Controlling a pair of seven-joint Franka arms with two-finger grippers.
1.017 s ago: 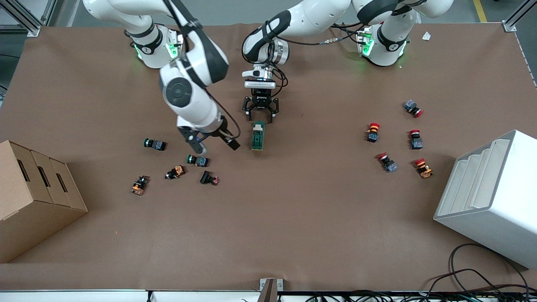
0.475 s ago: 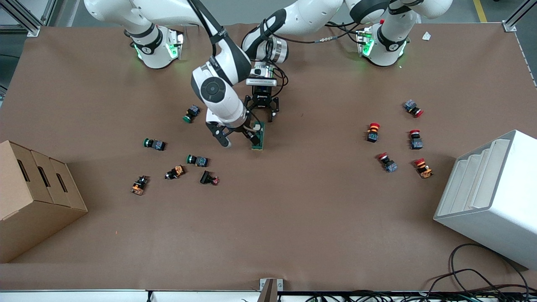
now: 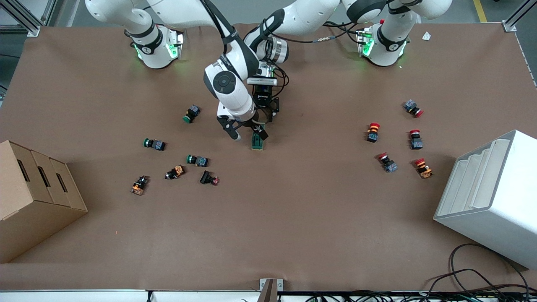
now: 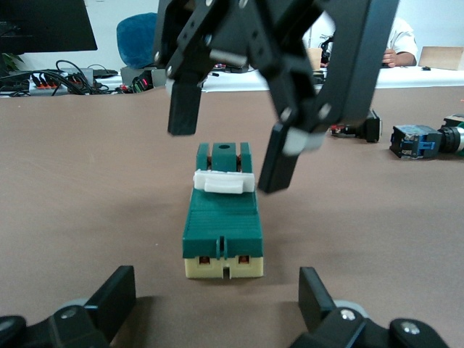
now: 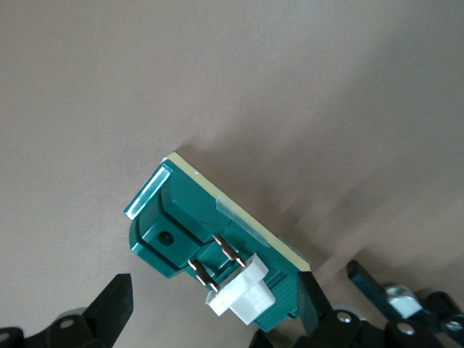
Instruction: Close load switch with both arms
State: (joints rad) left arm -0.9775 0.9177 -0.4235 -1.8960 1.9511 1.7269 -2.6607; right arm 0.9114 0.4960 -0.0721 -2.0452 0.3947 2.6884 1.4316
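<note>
load switch [image 3: 257, 141] mid-worktop [image 3: 293, 218], untouched | I see right tool [image 4: 235, 138] wide over its white lever [image 4: 225, 181] to press | left tool [image 4: 217, 301] wide, low beside it to brace

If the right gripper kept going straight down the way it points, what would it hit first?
Most likely the load switch: the right gripper hangs open right above it, its fingers straddling the white lever. Exact depth is unclear.

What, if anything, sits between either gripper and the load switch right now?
Nothing visible. The right gripper hangs open right over the load switch, one finger beside its white lever. The left gripper is open at the switch's cream end with bare table between. The push buttons lie well aside.
</note>
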